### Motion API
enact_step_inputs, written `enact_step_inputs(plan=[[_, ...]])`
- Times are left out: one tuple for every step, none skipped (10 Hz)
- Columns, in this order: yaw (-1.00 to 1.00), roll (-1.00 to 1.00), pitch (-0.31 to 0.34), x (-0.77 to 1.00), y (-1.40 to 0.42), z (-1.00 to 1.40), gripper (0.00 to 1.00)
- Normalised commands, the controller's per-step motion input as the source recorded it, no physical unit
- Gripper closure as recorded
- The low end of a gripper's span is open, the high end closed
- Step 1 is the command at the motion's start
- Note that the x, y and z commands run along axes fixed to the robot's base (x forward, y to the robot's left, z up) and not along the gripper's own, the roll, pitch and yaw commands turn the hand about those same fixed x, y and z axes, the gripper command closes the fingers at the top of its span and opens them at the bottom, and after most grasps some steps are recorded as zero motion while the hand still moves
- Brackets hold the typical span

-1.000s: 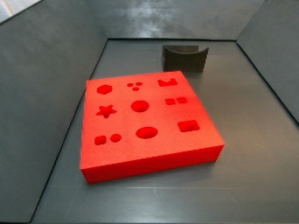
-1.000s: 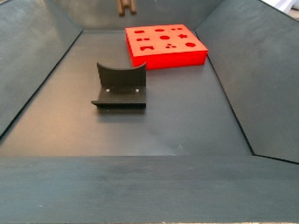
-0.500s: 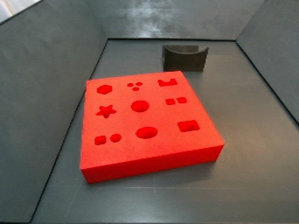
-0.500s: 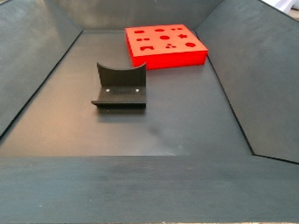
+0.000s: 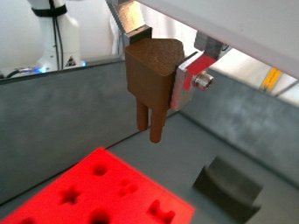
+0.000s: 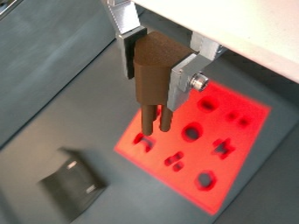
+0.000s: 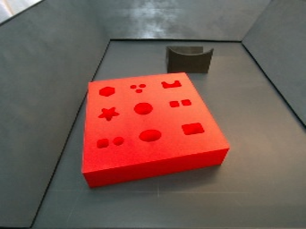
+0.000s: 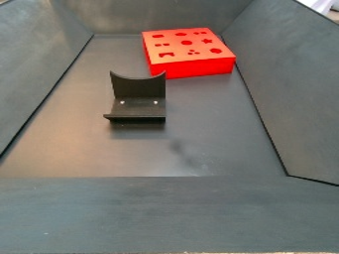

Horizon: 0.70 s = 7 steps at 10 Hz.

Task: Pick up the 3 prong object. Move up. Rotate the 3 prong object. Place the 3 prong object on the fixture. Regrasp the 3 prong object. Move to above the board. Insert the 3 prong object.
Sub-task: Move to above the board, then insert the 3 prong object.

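My gripper [image 5: 159, 65] [image 6: 159, 70] is shut on the 3 prong object [image 5: 149, 83] [image 6: 152, 79], a dark brown block clamped between both silver fingers with its thin prongs pointing down. It hangs high above the red board [image 6: 225, 131] [image 5: 82, 188], and the prongs show over the board's edge in a wrist view. Both side views show the board [image 7: 149, 121] [image 8: 188, 52] lying flat, with nothing in its cutouts. The fixture [image 7: 189, 57] [image 8: 135, 96] [image 5: 228, 188] [image 6: 73, 184] stands apart from the board with nothing on it. Neither side view shows the gripper or the piece.
Sloping dark grey walls [image 8: 40, 89] [image 7: 48, 63] enclose the grey floor [image 8: 172, 149] around the board and the fixture. Bright lab surroundings show beyond the wall in a wrist view [image 5: 47, 35].
One second ago the brown piece showed at the top edge of a side view; it has since left that view. Board and fixture have not moved.
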Motion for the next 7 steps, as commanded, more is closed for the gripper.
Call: enact_step_inputs(plan=[[-0.10,-1.00,-0.159,-0.16,-0.08,0.03,1.00],[-0.09,-1.00,-0.175,-0.13,-0.03,0.02,1.00],[-0.07,-0.80,-0.162,-0.12,-0.01,0.02,1.00],[-0.05,-0.58,-0.140,-0.10,0.01,0.01,1.00],[-0.03,-0.41,-0.114,-0.08,0.02,0.01,1.00],[-0.01,-0.23,-0.078,-0.06,0.02,0.00,1.00],[0.00,0.01,0.000,0.00,0.00,-0.02,1.00]])
